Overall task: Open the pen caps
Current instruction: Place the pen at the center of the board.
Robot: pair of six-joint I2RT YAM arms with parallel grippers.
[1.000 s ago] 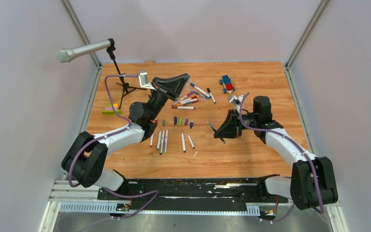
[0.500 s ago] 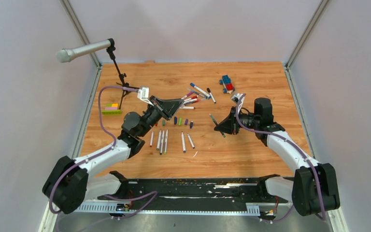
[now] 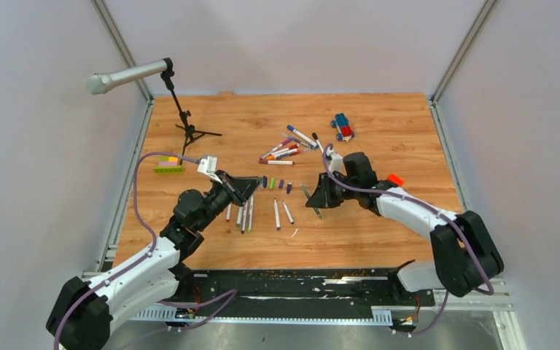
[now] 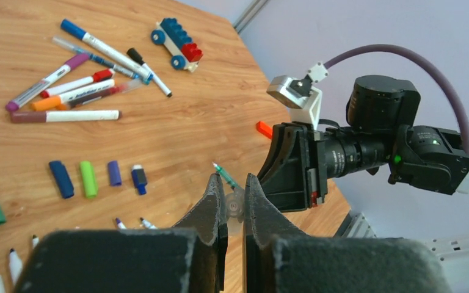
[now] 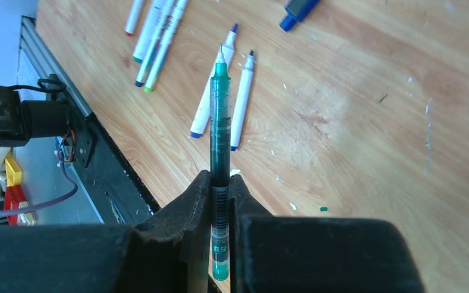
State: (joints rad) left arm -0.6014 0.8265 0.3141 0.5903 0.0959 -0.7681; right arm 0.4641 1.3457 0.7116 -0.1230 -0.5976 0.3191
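Left gripper (image 4: 234, 202): jaws almost together, pinching a small clear cap (image 4: 236, 209). Right gripper (image 5: 220, 186): jaws clamped on a green pen (image 5: 221, 104), its bare tip at 12 o'clock in the wrist view.

Top view: the left gripper sits at 9 o'clock of the right. Loose caps (image 3: 275, 183) lie in a row between them. Bare pens (image 3: 246, 213) lie at 6 o'clock of that row, capped pens (image 3: 284, 151) at 12, and a toy car (image 3: 343, 127) at 1.

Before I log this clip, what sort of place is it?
Probably a lab recording booth: a wood-grain table boxed in by plain pale walls, with a microphone on a stand pointing off to the left.
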